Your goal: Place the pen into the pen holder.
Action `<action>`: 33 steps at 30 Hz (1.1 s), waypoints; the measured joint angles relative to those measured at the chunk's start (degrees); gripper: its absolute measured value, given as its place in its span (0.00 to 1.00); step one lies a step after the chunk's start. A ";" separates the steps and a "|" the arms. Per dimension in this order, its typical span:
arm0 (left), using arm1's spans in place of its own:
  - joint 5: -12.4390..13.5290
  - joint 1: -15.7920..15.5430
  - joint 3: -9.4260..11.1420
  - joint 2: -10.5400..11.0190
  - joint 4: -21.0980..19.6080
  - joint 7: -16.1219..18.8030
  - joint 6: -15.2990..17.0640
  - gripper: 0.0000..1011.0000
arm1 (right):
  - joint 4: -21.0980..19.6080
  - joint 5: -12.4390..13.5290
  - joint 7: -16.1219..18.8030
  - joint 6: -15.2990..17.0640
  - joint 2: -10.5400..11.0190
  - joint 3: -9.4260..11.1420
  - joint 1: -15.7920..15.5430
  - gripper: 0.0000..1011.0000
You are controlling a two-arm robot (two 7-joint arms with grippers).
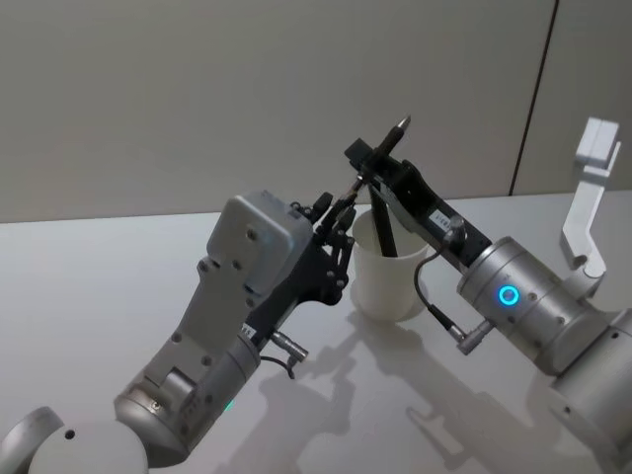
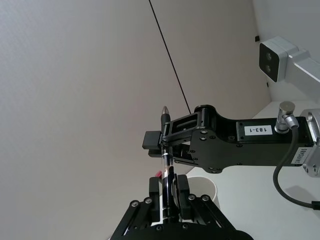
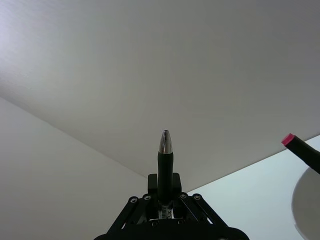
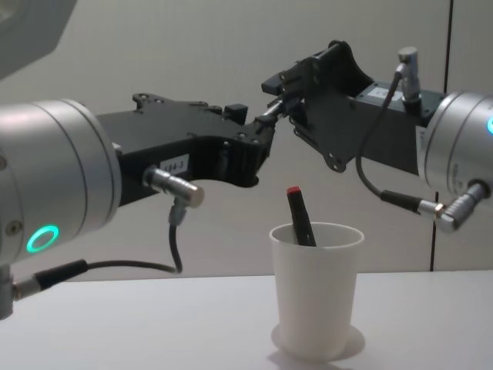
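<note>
Chest view: slim black pen with silver tip (image 4: 271, 113) held above white tapered paper cup (image 4: 316, 289), right gripper (image 4: 289, 96) clamped on it, left gripper opening around it. Red-capped marker (image 4: 300, 216) already inside. Best: one gripper lets go, other tips pen upright, lowers.

Above the pen holder (image 4: 316, 289), the left gripper (image 4: 266, 122) and right gripper (image 4: 286, 99) meet, the right clamped on one pen (image 2: 166, 172), the left opening around it
</note>
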 joint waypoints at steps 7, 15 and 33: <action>0.00 0.01 0.00 0.00 0.00 0.01 -0.01 0.42 | 0.00 -0.01 -0.01 0.00 -0.01 0.00 0.00 0.13; 0.00 0.01 0.01 0.00 0.00 0.02 -0.01 0.66 | 0.00 -0.01 0.00 -0.01 -0.03 -0.02 0.01 0.13; 0.00 0.01 0.01 0.00 0.02 0.02 0.07 0.99 | -2.47 -5.48 -1.30 -4.44 0.77 0.26 1.47 0.13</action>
